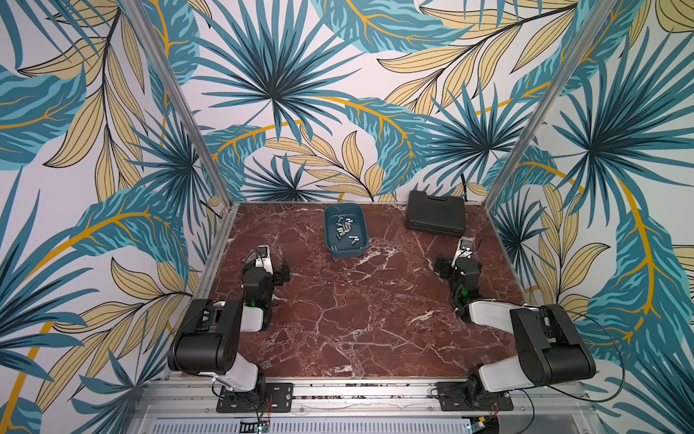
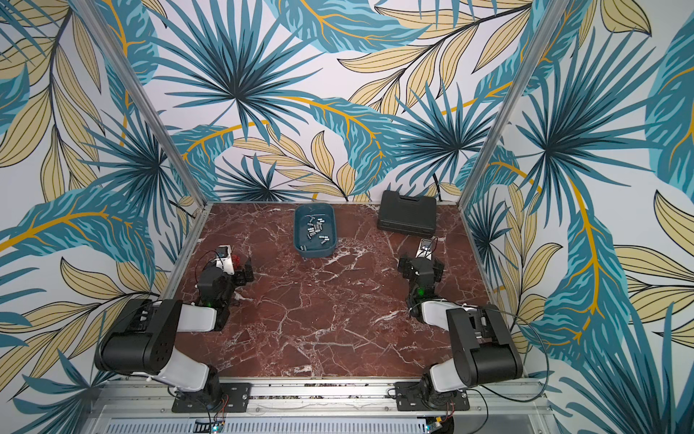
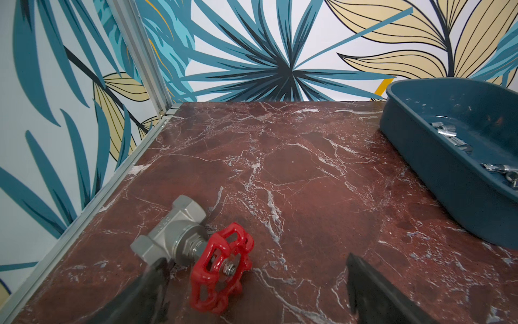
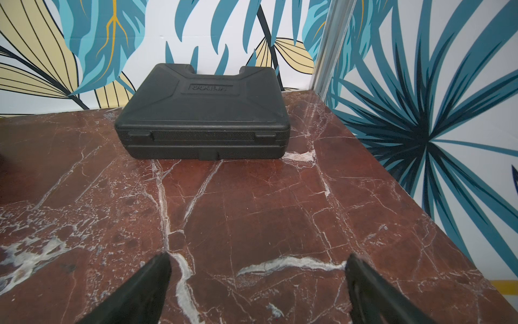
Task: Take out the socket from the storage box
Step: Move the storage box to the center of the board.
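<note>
Two open, empty hands hang low over the surface (image 1: 356, 319). The left hand (image 3: 255, 256) is at the left and the right hand (image 4: 258, 259) at the right, each with its jaws spread wide and nothing between them. The storage box (image 1: 347, 253) stands at the far middle of the surface, beyond both hands. The sockets (image 1: 343, 226) lie on their sides on its floor. Most are bunched and touching around the middle, and a few lie alone toward the near end. A valve (image 3: 173, 227) with a red handwheel lies just beside the left hand. A black tool case (image 1: 435, 214) rests at the far right, apart from the box.

The step in hand appears to be the reach to the box, not yet begun. The left hand looks the nearer of the two, but it should lift first so it does not nudge the valve. A lone socket near the near end is the better pick, since neighbours would crowd the jaws. Come straight down and close across the barrel's width. Smooth round steel may roll or squirt out of an off-centre grip. Lift vertically until clear of the rim. The box looks light and may slide if bumped.
</note>
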Tool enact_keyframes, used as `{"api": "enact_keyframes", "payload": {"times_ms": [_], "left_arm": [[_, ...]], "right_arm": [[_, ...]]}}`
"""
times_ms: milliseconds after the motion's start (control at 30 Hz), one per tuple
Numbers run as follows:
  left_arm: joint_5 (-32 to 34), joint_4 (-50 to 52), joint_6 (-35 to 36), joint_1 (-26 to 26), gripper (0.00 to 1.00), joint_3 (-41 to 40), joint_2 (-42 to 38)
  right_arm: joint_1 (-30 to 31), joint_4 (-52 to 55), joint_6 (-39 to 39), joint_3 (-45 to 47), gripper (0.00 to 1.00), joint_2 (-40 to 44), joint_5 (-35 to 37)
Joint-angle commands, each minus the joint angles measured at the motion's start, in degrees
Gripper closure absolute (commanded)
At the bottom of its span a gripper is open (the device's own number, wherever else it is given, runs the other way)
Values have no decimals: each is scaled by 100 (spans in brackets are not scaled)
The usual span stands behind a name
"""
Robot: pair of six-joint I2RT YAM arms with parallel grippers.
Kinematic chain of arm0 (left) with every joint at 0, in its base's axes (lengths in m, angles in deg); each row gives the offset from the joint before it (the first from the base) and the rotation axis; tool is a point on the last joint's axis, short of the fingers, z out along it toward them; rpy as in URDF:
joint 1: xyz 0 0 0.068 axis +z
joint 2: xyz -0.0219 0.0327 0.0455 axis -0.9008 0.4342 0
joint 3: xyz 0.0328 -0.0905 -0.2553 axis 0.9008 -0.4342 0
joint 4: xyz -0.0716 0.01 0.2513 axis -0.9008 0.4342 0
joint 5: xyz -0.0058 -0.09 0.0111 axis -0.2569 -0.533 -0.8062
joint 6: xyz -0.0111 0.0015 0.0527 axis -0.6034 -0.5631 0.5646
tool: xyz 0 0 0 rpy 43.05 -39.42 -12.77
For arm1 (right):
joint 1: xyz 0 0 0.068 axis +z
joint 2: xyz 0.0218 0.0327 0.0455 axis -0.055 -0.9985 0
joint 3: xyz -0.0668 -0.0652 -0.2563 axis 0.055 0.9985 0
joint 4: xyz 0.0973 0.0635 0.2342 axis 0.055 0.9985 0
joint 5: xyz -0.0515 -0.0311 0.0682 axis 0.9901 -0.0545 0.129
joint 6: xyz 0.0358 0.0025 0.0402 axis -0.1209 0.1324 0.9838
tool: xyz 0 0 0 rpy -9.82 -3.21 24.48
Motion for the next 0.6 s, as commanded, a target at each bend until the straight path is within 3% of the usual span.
{"api": "enact_keyframes", "payload": {"times_ms": [0, 100, 200, 333, 467, 567], "left_arm": [[166, 871, -122, 45, 0, 292, -953], [139, 2368, -421, 45, 0, 746, -1753], [-228, 3649, -745, 28, 0, 1362, -2018], [-712, 4915, -1425, -7, 1, 2120, -1710], [-1463, 5375, -1810, -167, 1, 2478, -1238], [-1398, 5410, -1937, -560, 1, 2490, -1007]], "right_arm": [[14, 391, -229, -235, 0, 158, -264], [25, 2627, -28, -1380, 0, 386, -601], [71, 3498, 261, -2168, 0, 377, -1423], [382, 4730, 645, -3641, 0, -303, -2250], [945, 5833, 651, -5082, 1, -1321, -2618], [1280, 6335, 658, -6009, 2, -2102, -2788]]}}
